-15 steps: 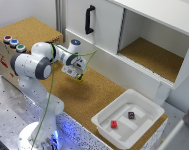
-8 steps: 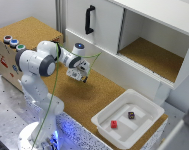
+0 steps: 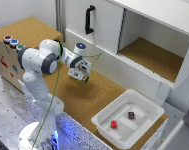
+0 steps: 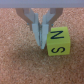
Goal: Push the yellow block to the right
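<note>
The yellow block [image 4: 56,43] is a small yellow-green cube with dark letters N and S, lying on the cork surface. In the wrist view my gripper [image 4: 41,40] is shut with nothing between its fingers. The fingertips [image 4: 38,35] stand low, right against one side of the block. In the exterior view the gripper [image 3: 80,76] points down at the cork top in front of the white cabinet. I can just make out the block there, beside the fingers.
A white tray [image 3: 105,124] at the exterior view's lower right holds a small red cube [image 3: 114,124] and a small dark cube [image 3: 131,115]. A white cabinet [image 3: 106,30] with a black handle [image 3: 89,20] and an open compartment [image 3: 151,57] stands behind. A box with coloured buttons [image 3: 11,41] is at the left.
The arm has swung toward the exterior view's right and a little nearer the tray, carrying the shut gripper along the cork surface.
</note>
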